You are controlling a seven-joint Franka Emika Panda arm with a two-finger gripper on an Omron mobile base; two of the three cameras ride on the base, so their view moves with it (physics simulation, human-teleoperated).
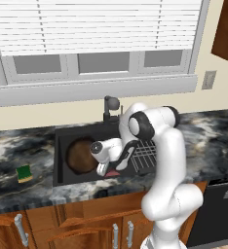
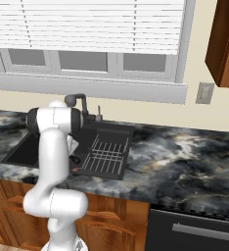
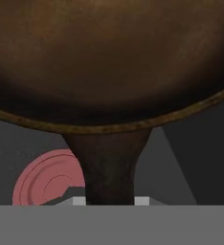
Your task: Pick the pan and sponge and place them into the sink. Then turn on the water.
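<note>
The pan (image 1: 80, 155) lies low in the left section of the black sink (image 1: 60, 146), its dark brown inside facing up. In the hand view the pan (image 3: 109, 57) spreads across the top and its short handle (image 3: 109, 162) runs down between my fingertips (image 3: 78, 201). My gripper (image 1: 103, 169) is shut on that handle, down inside the basin. The green and yellow sponge (image 1: 24, 173) rests on the marble counter left of the sink, apart from the arm. The dark faucet (image 1: 111, 104) stands behind the basin; the water is out of view.
A grey wire dish rack (image 1: 146, 153) takes up the sink's right section, close to my forearm. A pink round object lies on the basin floor under the handle. A window sill (image 1: 94, 90) overhangs the faucet. Wood cabinets (image 1: 82, 226) front the counter.
</note>
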